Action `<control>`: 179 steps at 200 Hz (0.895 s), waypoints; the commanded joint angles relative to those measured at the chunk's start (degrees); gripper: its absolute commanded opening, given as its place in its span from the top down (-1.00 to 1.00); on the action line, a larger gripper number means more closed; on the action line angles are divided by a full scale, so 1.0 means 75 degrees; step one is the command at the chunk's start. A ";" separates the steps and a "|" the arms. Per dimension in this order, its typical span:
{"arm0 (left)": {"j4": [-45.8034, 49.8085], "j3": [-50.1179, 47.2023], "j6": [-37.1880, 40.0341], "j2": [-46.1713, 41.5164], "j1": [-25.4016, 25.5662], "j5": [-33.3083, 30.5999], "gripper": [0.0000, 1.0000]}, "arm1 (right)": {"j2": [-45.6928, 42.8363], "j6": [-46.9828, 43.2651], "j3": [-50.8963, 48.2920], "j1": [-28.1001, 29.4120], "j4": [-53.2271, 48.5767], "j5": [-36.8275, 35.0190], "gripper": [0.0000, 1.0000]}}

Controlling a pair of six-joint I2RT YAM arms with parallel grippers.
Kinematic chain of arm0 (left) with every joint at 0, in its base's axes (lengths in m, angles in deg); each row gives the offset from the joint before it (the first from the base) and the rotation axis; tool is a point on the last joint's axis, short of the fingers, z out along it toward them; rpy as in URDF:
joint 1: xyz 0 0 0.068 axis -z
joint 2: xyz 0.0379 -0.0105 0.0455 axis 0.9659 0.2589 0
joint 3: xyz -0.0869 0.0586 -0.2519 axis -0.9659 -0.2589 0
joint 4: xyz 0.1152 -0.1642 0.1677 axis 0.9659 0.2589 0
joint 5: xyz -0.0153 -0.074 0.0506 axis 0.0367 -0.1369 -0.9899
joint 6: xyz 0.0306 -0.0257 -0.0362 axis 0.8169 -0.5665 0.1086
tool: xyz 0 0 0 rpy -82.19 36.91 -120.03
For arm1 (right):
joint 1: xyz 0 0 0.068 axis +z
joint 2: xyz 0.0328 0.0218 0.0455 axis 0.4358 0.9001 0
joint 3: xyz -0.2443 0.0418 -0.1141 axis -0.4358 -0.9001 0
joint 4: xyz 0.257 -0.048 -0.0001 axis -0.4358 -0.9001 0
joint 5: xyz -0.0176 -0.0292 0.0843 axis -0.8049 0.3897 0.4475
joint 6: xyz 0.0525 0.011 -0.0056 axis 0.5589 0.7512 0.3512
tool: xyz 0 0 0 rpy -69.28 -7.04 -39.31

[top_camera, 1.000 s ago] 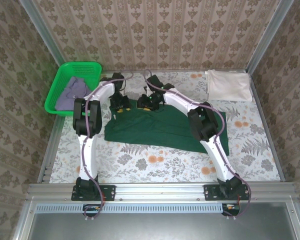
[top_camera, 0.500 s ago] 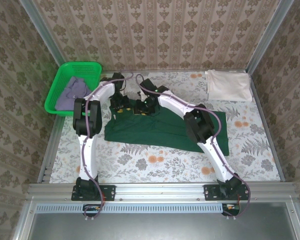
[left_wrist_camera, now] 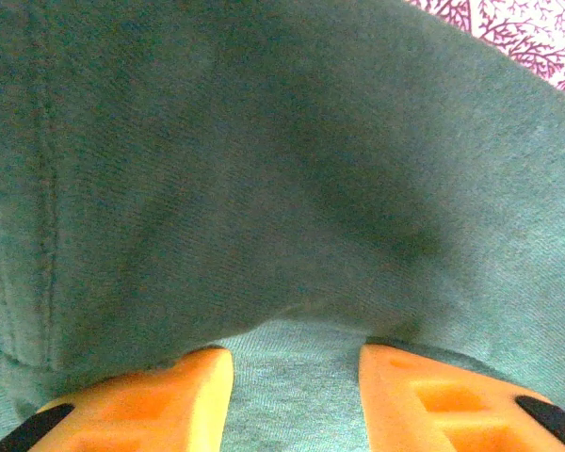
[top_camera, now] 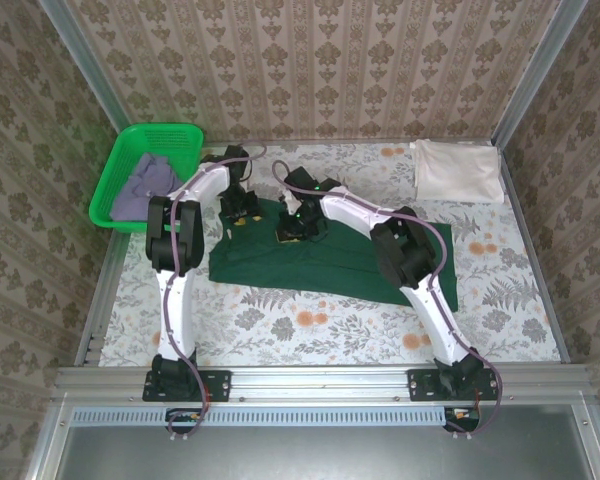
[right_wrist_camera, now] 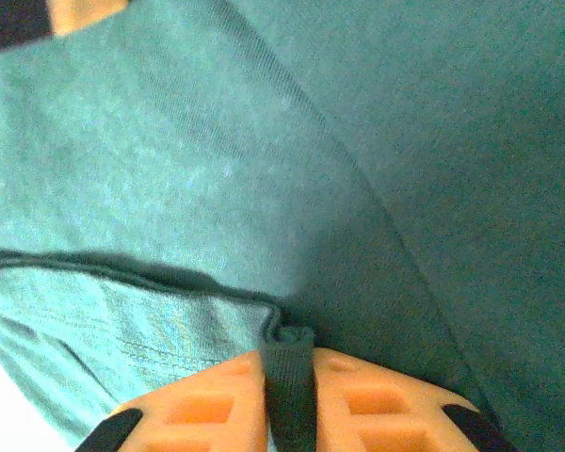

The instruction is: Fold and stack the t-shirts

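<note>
- The floral-patterned table (top_camera: 280,325) lies just past the arm bases.
- The dark green t-shirt (top_camera: 330,262) is spread flat across the middle of the table. Its right end sits under the right arm's elbow.
- Both arms reach over the shirt to its far edge, left of centre.
- The right gripper (top_camera: 292,228) is down on the shirt, a little inside the far edge. On the right wrist view its orange fingers (right_wrist_camera: 207,405) are closed nearly together, with a narrow ridge of dark green cloth pinched upright between them. A hemmed edge runs off to the left of that ridge.
- The left gripper (top_camera: 245,212) is just beside it, at the shirt's far left corner. On the left wrist view its jaws stand partly apart. Flat green cloth shows in the gap and a thicker fold lies just ahead of the tips. I see nothing clamped.
- The greyish-lavender t-shirt (top_camera: 140,185) is crumpled inside the bright green basket (top_camera: 160,129), at the far left.
- The cream-white t-shirt (top_camera: 458,170) lies folded at the far right corner, well apart from both grippers.
</note>
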 commanded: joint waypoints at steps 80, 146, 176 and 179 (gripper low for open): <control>0.0368 -0.0061 0.0027 0.0308 -0.0158 -0.0315 0.14 | -0.1445 -0.1251 -0.2009 0.0106 0.0537 0.0538 0.42; 0.0443 0.0120 0.0218 0.0291 -0.0158 -0.0309 0.06 | -0.2679 -0.1892 -0.3415 0.0365 0.0696 -0.0457 0.18; 0.0417 0.0150 0.0268 0.0203 -0.0141 -0.0238 0.03 | -0.3285 -0.1553 -0.3946 0.0312 0.1286 -0.0791 0.11; 0.0409 0.0157 0.0277 0.0202 -0.0125 -0.0233 0.03 | -0.3330 -0.1475 -0.3984 0.0277 0.1344 -0.0795 0.11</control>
